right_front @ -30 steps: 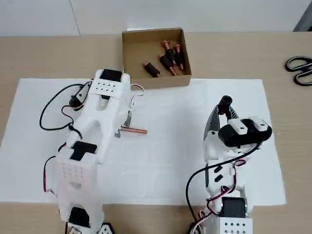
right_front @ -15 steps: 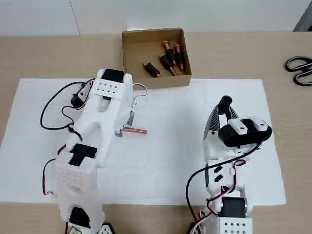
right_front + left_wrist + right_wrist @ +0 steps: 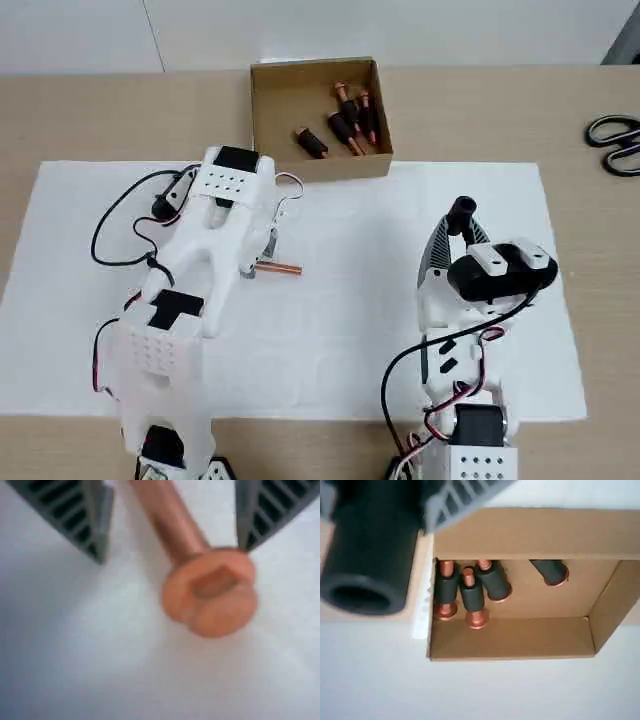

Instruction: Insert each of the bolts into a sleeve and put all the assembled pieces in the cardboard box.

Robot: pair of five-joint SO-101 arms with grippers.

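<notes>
Copper bolt [image 3: 278, 268] lies flat on the white paper sheet [image 3: 340, 330], out in the open and not yet in any sleeve. The left gripper [image 3: 262, 255] is down over it with its jaws apart. In the left wrist view the bolt [image 3: 207, 595] has its shaft running up between the two grey fingers [image 3: 85, 515], with a clear gap on one side, while the other fingertip sits just at the edge of the flanged head. Well apart from it on the same sheet, the right gripper [image 3: 458, 228] is closed on a black sleeve [image 3: 461, 213], held raised above the paper. In the right wrist view the sleeve [image 3: 367, 555] shows its hollow end. Beyond both arms, the cardboard box [image 3: 265, 120] sits at the far edge of the sheet, and four assembled pieces [image 3: 345, 128] lie in it: three close together toward one side wall and one on its own. A pair of scissors [image 3: 612, 143] rests on the bare wooden counter [image 3: 100, 110] off to the robot's right
</notes>
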